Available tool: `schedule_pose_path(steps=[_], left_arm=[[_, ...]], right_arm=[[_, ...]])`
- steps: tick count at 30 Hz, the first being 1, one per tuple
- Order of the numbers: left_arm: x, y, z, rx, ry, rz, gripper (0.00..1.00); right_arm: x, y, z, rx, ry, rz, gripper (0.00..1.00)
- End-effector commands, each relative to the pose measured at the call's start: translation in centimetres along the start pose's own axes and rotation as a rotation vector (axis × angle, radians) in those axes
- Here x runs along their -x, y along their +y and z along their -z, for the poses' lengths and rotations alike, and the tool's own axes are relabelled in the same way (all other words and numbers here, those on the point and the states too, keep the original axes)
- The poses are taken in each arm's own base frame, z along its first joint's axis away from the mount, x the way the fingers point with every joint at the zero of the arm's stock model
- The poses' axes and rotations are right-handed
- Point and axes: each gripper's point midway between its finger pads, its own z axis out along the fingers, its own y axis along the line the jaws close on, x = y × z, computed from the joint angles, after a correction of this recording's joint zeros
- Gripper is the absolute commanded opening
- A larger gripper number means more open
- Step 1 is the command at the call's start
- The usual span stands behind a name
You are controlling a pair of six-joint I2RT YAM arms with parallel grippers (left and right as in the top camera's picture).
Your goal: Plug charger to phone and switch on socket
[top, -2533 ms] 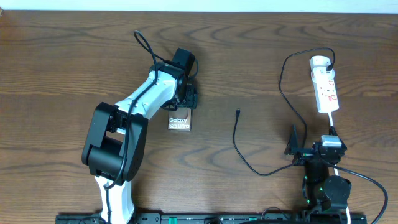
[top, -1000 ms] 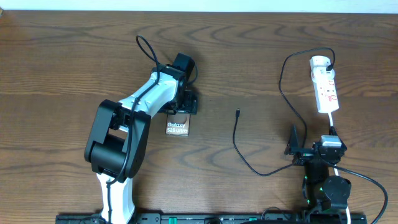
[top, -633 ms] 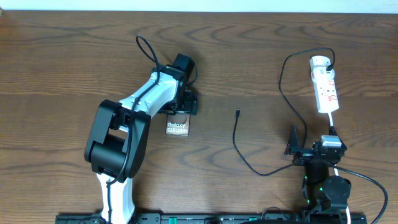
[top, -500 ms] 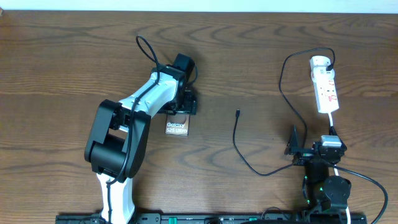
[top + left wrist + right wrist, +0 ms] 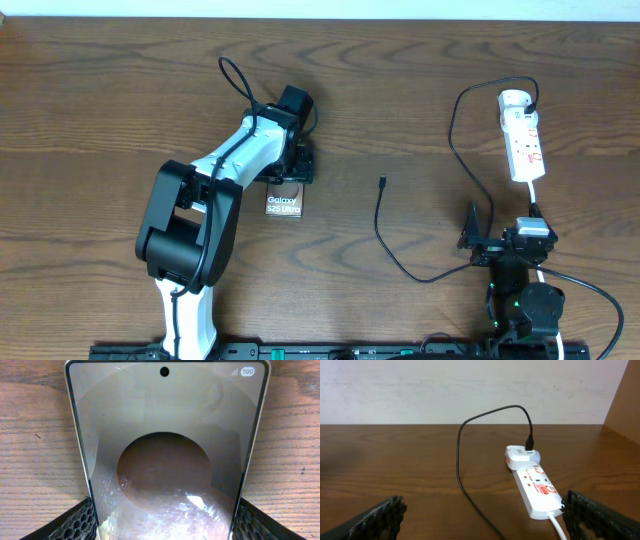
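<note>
While left jaws straddle the phone (image 5: 284,203), grip unclear, its long axis runs near-to-far; right jaws gape wide.

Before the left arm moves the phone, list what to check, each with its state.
1. Phone flat between left jaws: ok.
2. Left jaws gripping it: cannot tell; contact is not clear.
3. Charger tip lying free, apart from phone: ok.
4. Charger's other end in the socket: ok.
5. Right jaws open, empty: ok.
6. Socket switched on: cannot tell.
</note>
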Motion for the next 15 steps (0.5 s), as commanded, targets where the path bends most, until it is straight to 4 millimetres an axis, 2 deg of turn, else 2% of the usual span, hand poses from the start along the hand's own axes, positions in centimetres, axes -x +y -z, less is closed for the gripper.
schedule_pose_path(steps=[1, 8, 11, 15], left_arm=[[-0.5, 0.3, -1.0, 0.005, 0.028, 0.007, 0.72], [0.5, 0.2, 0.7, -0.009, -0.014, 0.014, 0.71], [0.8, 0.1, 1.7, -0.018, -0.039, 0.014, 0.65], [1.2, 0.0, 3.0, -0.030, -0.074, 0.013, 0.64]], right_arm=[[0.0, 0.2, 0.0, 0.007, -0.001, -0.005, 0.99], [0.0, 0.2, 0.0, 0.007, -0.001, -0.005, 0.99], [0.0, 0.2, 0.0, 0.007, -0.001, -0.005, 0.99], [0.0, 0.2, 0.0, 0.007, -0.001, -0.005, 0.99]])
